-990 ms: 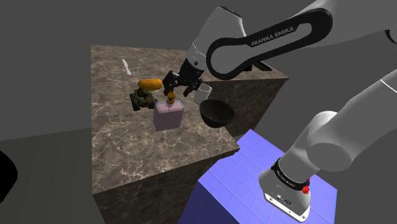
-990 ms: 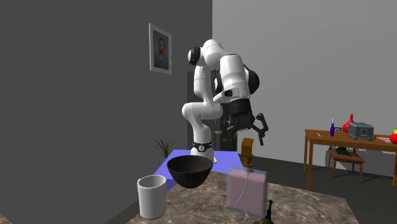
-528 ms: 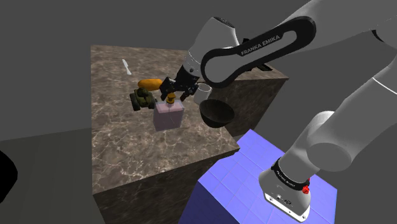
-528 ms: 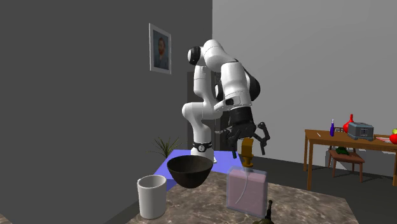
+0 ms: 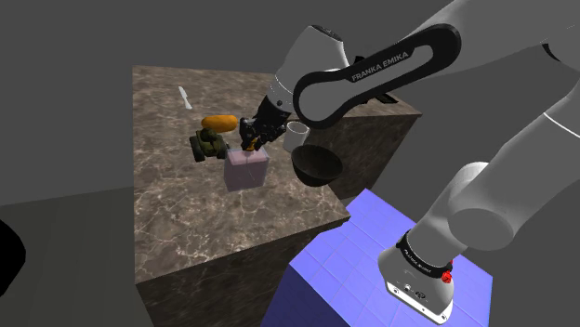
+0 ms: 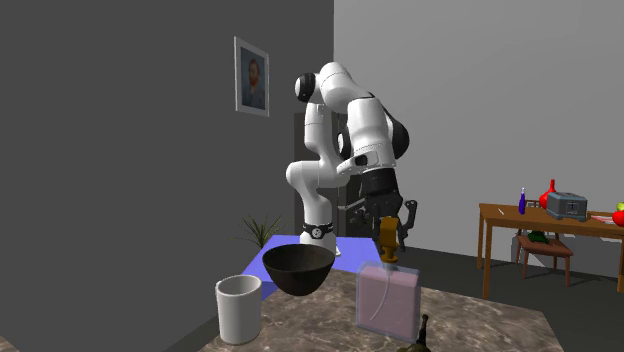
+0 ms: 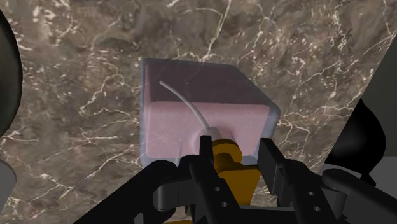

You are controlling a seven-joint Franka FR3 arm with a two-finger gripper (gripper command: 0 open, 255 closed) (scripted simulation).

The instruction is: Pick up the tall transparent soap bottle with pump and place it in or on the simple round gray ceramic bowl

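The soap bottle (image 5: 246,171) is a square, clear, pink-tinted block with a golden pump (image 6: 389,243) on top, standing upright on the marble counter (image 5: 186,214). My gripper (image 5: 249,139) comes down from above and is shut on the pump. In the wrist view the black fingers (image 7: 206,153) clasp the golden pump (image 7: 224,154) above the bottle body (image 7: 203,108). The round bowl (image 5: 317,165) looks dark and sits near the counter edge, just to the shoulder view's right of the bottle. In the second exterior view the bowl (image 6: 298,268) stands left of the bottle (image 6: 388,300).
A white cup (image 5: 297,136) stands behind the bowl. A small dark toy vehicle (image 5: 209,145) with an orange piece (image 5: 219,122) sits close to the bottle on the shoulder view's left. A white utensil (image 5: 185,97) lies at the back. A blue stand top (image 5: 372,251) lies below the counter.
The gripper came down over the pump with its fingers apart, then shut on it. The bottle has not moved.
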